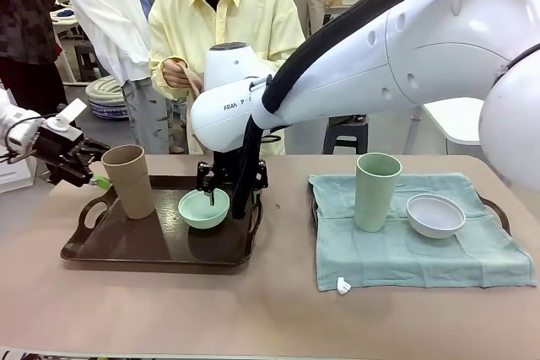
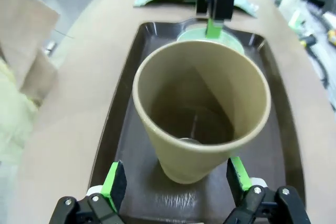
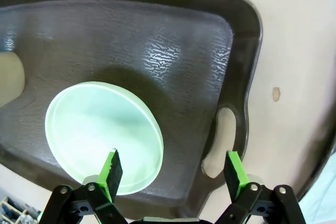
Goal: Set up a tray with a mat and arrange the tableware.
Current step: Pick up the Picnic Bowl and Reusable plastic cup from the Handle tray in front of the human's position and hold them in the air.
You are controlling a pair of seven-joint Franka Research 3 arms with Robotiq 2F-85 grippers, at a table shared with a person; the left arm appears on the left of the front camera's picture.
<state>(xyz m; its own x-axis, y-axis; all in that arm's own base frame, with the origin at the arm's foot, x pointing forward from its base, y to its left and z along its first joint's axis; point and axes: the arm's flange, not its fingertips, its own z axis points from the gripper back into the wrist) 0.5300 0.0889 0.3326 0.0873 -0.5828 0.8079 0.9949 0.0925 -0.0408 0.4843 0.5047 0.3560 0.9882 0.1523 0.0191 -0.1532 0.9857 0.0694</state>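
Tan-brown cup (image 1: 129, 179) stands on tray (image 1: 152, 255) (arm (image 1: 405, 48) reads "FRAN").

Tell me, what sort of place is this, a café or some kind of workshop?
Most likely a robotics lab, not a café: a white robot arm reaches over a dark tray holding a tan cup and mint bowl, and a person stands across the table.

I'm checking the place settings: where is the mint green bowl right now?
In the front view the mint green bowl sits on the dark tray at the robot's left, just right of the tan-brown cup.
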